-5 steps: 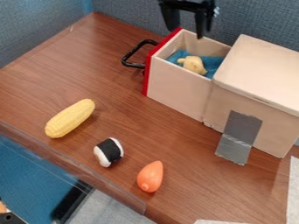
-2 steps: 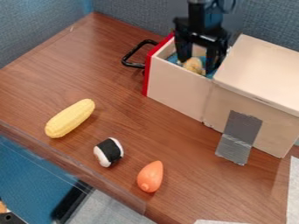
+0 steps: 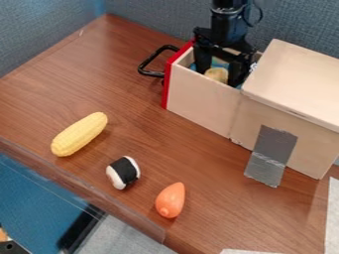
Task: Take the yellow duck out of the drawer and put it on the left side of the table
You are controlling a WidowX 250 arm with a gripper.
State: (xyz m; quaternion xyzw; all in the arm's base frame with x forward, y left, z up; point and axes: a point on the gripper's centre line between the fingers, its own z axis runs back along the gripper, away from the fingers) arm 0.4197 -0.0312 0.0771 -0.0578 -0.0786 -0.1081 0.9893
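Note:
My gripper hangs down inside the pulled-out drawer, its two fingers apart, one on either side of the yellow duck. The duck lies on the drawer's blue bottom and is partly covered by the gripper; whether the fingers touch it I cannot tell. The wooden table extends to the left of the drawer.
The drawer's red front has a black handle on its left. A wooden cabinet stands at right. Yellow corn, a black-and-white sushi roll and an orange toy lie on the table.
From above the drawer, my gripper has come down into it, around the duck. Since the middle frame it has sunk a little lower. The duck stays in the drawer.

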